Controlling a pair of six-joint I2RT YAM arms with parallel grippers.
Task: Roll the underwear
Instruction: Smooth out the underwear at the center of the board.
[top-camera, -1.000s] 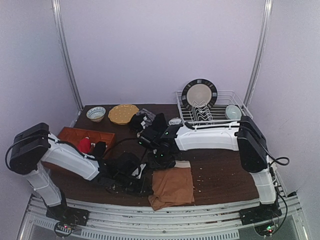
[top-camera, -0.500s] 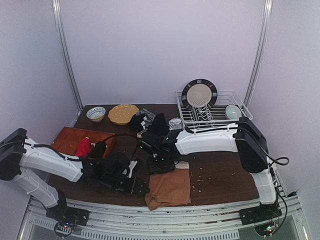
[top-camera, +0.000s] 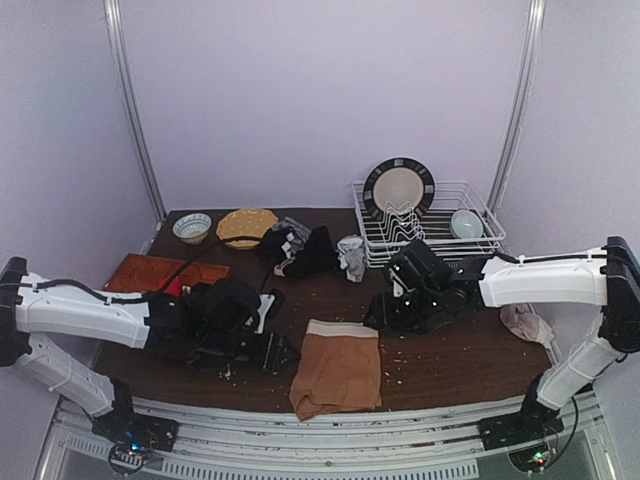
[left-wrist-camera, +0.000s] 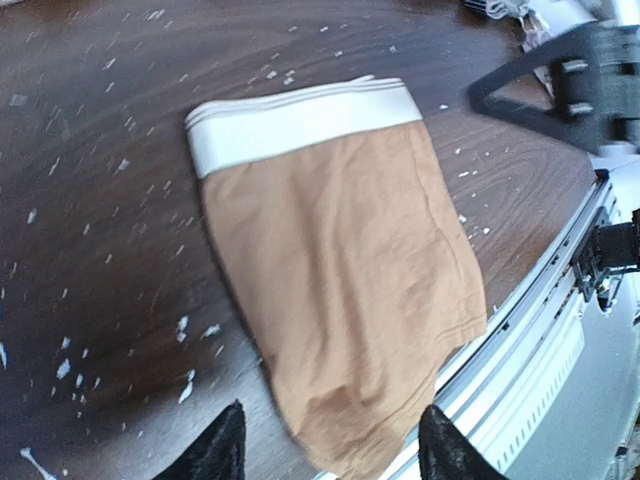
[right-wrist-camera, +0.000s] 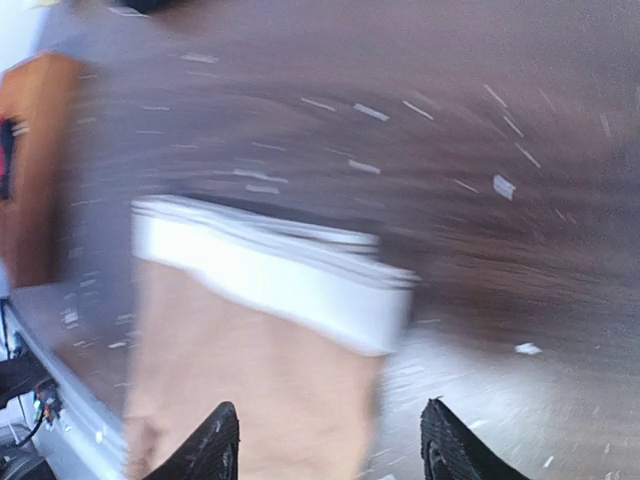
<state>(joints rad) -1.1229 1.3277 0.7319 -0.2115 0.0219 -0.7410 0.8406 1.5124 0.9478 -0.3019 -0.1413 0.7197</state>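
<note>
A tan-brown underwear (top-camera: 338, 370) with a white waistband (top-camera: 345, 328) lies flat near the table's front edge, and its lower end reaches the edge. It fills the left wrist view as the underwear (left-wrist-camera: 340, 300), where my left gripper (left-wrist-camera: 330, 455) stands open above its lower end. From above, the left gripper (top-camera: 280, 352) sits just left of the cloth. My right gripper (top-camera: 383, 318) is just right of the waistband and apart from it. The blurred right wrist view shows the underwear (right-wrist-camera: 250, 380) beneath the open right gripper (right-wrist-camera: 330, 450). Black underwear (top-camera: 300, 250) and a light grey one (top-camera: 350, 256) are piled at the back.
A white dish rack (top-camera: 480, 240) with a plate (top-camera: 398, 190) and a bowl (top-camera: 465, 223) stands back right. A patterned bowl (top-camera: 192, 227), a yellow plate (top-camera: 246, 227) and an orange tray (top-camera: 150, 272) are at the back left. A pale cloth (top-camera: 525, 323) lies right. White specks dot the table.
My left gripper is open and has stayed near the left of the cloth. The right arm has swung from over the waistband to the right. The tan underwear now lies flat and uncovered.
</note>
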